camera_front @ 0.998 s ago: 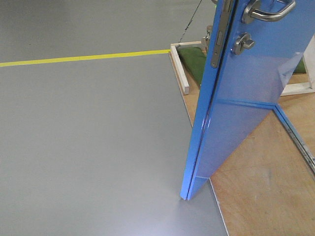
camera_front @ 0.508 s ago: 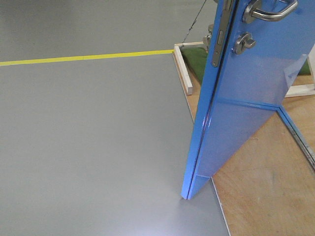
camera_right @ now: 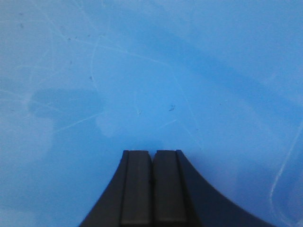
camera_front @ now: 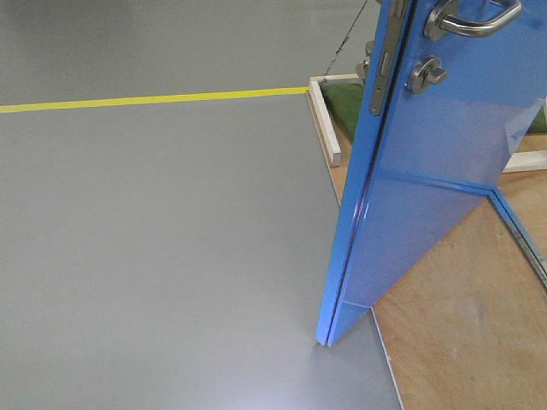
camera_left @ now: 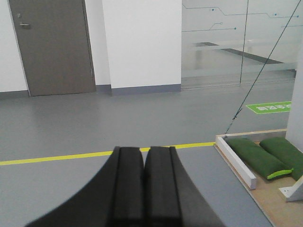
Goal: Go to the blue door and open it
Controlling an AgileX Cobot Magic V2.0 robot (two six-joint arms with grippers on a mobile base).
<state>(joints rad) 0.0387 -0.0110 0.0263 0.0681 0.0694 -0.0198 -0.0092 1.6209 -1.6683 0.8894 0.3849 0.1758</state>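
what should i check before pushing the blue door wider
1. Door unlatched: ok, the door stands ajar.
2. Right gripper aimed at door: ok, shut, blue panel fills its view.
3. Gripper touching the panel: cannot tell.
4. Left gripper free: ok, shut, empty, facing open floor.
5. Floor by the door's bottom corner: ok, nothing lies there.
6. Handle free: ok, nothing on it.
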